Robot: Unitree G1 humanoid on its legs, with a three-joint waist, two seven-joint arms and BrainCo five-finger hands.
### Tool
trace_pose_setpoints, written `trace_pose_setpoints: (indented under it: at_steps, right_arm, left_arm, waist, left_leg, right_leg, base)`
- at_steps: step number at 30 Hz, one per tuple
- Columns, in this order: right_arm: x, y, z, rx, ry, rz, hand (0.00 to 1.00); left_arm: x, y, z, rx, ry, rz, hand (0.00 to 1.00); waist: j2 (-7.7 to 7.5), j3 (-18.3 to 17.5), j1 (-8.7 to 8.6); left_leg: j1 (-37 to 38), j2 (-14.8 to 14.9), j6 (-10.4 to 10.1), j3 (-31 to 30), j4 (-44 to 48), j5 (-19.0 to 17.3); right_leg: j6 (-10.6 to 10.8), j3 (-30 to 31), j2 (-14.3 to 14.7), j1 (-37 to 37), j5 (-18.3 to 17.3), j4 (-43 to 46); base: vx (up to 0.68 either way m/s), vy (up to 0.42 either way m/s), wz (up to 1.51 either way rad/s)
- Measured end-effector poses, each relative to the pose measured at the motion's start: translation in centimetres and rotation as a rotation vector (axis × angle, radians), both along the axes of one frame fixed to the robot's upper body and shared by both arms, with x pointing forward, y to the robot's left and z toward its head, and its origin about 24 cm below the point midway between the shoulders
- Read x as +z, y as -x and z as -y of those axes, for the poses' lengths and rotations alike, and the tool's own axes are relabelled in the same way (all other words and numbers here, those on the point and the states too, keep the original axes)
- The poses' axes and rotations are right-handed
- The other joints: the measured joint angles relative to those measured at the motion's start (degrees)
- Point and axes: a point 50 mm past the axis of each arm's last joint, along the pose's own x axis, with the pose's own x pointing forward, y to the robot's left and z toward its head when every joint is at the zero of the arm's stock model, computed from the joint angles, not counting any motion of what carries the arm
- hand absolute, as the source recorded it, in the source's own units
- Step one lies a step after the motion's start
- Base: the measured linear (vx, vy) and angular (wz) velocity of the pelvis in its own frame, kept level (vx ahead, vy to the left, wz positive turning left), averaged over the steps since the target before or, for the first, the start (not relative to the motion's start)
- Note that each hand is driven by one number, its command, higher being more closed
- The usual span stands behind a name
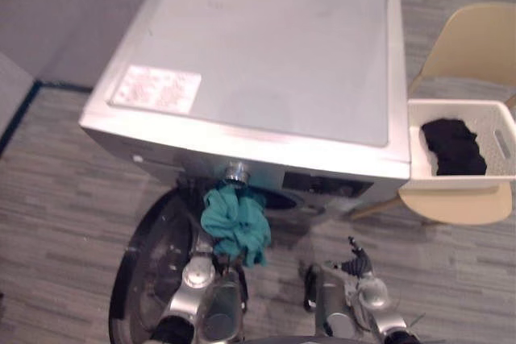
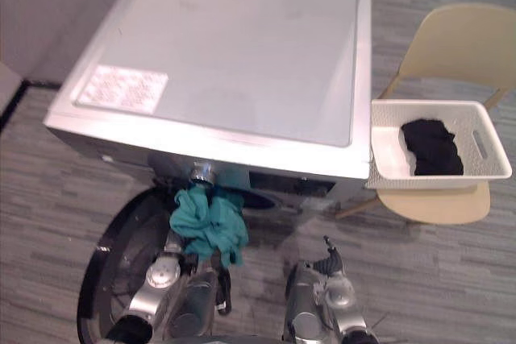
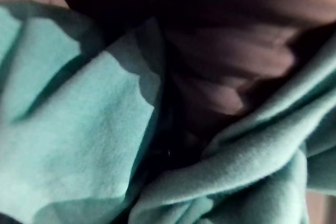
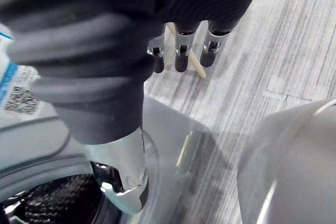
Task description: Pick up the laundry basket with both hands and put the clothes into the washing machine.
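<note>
Teal cloth (image 1: 235, 223) is what we have our eyes on: a bunched garment hanging at the front of the washing machine (image 1: 266, 54), just below the silver control knob (image 1: 235, 172) and right at the mouth of the drum. We cannot tell whether any of it is already past the rim. The left arm rises straight up into that bundle, and in the left wrist view the cloth folds all around the dark ribbed cover of the left hand (image 3: 220, 77). How that hand is set on the cloth, we cannot tell.

Over to the right hand (image 4: 180, 45). It hangs low in front of the machine, fingers (image 4: 210, 51) straight and relaxed, holding nothing, with the grey plank floor (image 1: 48, 199) beyond them.

The round door (image 1: 149, 263) stands wide open, swung out to the left of the opening. On top of the machine we see a pale sticker (image 1: 156, 89) near the front left corner.

To the right, the white laundry basket (image 1: 459, 183) sits on the seat of a beige chair (image 1: 476, 38), just beside the machine's front right corner. One black garment (image 1: 454, 145) lies crumpled inside it.
</note>
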Motion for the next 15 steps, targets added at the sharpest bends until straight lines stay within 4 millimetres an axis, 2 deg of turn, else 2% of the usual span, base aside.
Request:
trace_pose_setpoints:
  at_steps: [3,4,5,7,10,11,14,15]
  right_arm:
    - [0.7,-1.2,-0.1,-0.037,-0.013,0.042,0.00]
    - [1.2,-1.9,-0.2,-0.044,-0.023,0.072,0.00]
    - [1.8,-2.4,-0.2,-0.060,-0.027,0.107,0.00]
    - [3.0,-3.7,-0.5,-0.082,-0.047,0.171,0.00]
    - [5.9,-6.0,-1.6,-0.112,-0.113,0.320,0.00]
    - [7.1,-6.7,-2.1,-0.114,-0.143,0.376,0.00]
    - [9.2,-7.7,-2.6,-0.124,-0.179,0.479,0.00]
    - [10.2,-8.1,-2.5,-0.125,-0.185,0.527,0.00]
  left_arm:
    - [2.3,-2.0,0.5,0.013,0.005,0.099,1.00]
    - [3.2,-2.7,0.9,0.016,0.020,0.136,1.00]
    - [3.8,-3.2,1.1,0.034,0.034,0.164,1.00]
    - [4.9,-3.7,1.4,0.059,0.064,0.207,1.00]
    - [7.7,-4.8,2.0,0.070,0.122,0.317,1.00]
    - [9.2,-5.4,2.4,0.070,0.139,0.371,1.00]
    - [12.1,-6.6,2.6,0.094,0.169,0.476,1.00]
    - [13.7,-7.2,2.9,0.093,0.181,0.529,1.00]
  waist:
    - [-0.64,2.86,0.04]
    - [-1.20,3.82,0.06]
    - [-1.15,4.29,0.01]
    - [-1.38,4.99,0.07]
    - [-1.46,6.35,1.22]
    - [-1.77,7.07,1.87]
    - [-2.22,7.41,1.81]
    - [-2.22,7.41,1.87]
  left_leg:
    - [-6.79,0.92,0.67,-1.67,8.89,-5.26]
    - [-9.83,0.96,0.83,-2.70,13.13,-6.78]
    - [-14.32,0.99,0.97,-3.74,18.12,-8.27]
    - [-20.06,1.33,1.18,-4.57,23.34,-9.56]
    - [-30.81,2.60,1.09,-6.57,32.08,-11.14]
    - [-34.81,2.78,0.94,-7.31,35.10,-11.53]
    - [-42.06,3.01,0.85,-8.07,40.45,-12.00]
    - [-45.19,3.34,0.59,-8.45,42.90,-12.26]
  right_leg:
    - [-0.15,-0.03,-0.89,-6.31,-4.84,9.67]
    - [-0.33,0.06,-1.78,-9.16,-6.67,14.23]
    - [-0.49,-0.05,-2.70,-12.99,-8.46,18.95]
    - [-1.00,-0.06,-3.16,-18.14,-9.93,24.11]
    - [-2.07,0.01,-3.27,-27.73,-11.84,32.35]
    - [-2.39,0.09,-3.39,-31.53,-12.60,35.59]
    - [-3.12,0.51,-4.14,-38.64,-13.88,41.42]
    - [-3.36,0.82,-4.09,-41.74,-14.33,43.80]
  base:
    - [-0.22,-0.029,0.21]
    - [-0.21,-0.023,0.25]
    - [-0.21,-0.010,0.26]
    - [-0.21,0.008,0.16]
    - [-0.17,-0.002,0.05]
    - [-0.13,-0.018,0.04]
    - [-0.10,-0.039,0.04]
    - [-0.09,-0.032,-0.10]
